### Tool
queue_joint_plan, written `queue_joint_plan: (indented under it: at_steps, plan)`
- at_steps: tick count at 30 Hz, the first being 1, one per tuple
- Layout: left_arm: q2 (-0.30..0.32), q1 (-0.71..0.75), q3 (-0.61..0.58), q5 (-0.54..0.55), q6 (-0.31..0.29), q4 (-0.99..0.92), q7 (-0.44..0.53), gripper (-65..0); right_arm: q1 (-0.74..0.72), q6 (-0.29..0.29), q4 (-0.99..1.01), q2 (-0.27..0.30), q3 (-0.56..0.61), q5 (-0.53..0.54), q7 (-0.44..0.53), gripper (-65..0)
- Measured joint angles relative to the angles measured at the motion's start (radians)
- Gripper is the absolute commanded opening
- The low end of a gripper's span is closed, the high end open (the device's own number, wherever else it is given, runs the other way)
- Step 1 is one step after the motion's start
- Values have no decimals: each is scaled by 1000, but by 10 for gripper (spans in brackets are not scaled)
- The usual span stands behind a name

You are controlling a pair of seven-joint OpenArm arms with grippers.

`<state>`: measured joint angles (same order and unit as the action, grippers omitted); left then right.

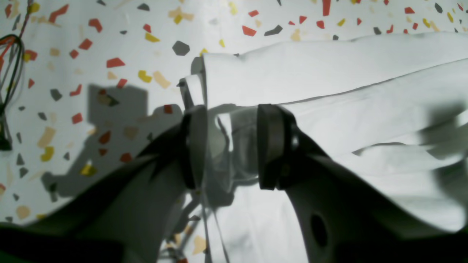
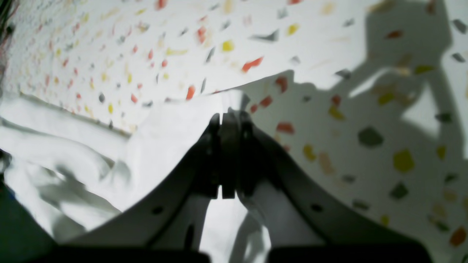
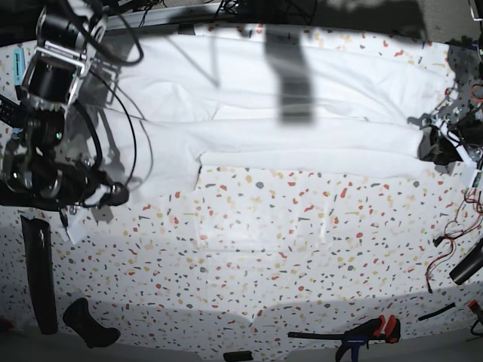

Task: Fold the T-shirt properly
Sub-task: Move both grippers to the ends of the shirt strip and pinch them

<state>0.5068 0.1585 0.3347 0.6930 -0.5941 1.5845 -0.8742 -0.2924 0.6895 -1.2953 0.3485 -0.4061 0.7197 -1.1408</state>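
Observation:
The white T-shirt [image 3: 302,98] lies as a long wrinkled band across the far half of the speckled table [image 3: 264,249]. My left gripper [image 3: 438,143] is at its right end. In the left wrist view the jaws [image 1: 232,146] are narrowly apart with nothing between the pads, and bunched shirt cloth lies on the table below them. My right gripper [image 3: 94,192] is at the shirt's left end. In the right wrist view its jaws [image 2: 228,113] are closed, pinching a shirt edge [image 2: 164,138] above the table.
A black clamp with red handles [image 3: 370,330] lies at the front right. Black tools [image 3: 38,275] [image 3: 90,324] lie at the front left. Loose cables [image 3: 453,249] hang at the right edge. Arm shadows fall on the shirt [image 3: 290,75].

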Motion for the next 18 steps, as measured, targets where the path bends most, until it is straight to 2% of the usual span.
queue_joint_plan:
  at_steps: [7,12,16,18]
  plan:
    - [3,0,2,1,0,0,-1,-426,278,3,-473,2,0,92,-5,-650]
    - [3,0,3,2,0,0,-1,-426,486,4,-805,7,0,106,-6,-650]
    - [3,0,3,3,1,0,0,-426,641,4,-953,7,-3,87,-23,-650]
    - [3,0,3,3,0,0,0,-426,706,4,-989,6,-2,89,-83,-650]
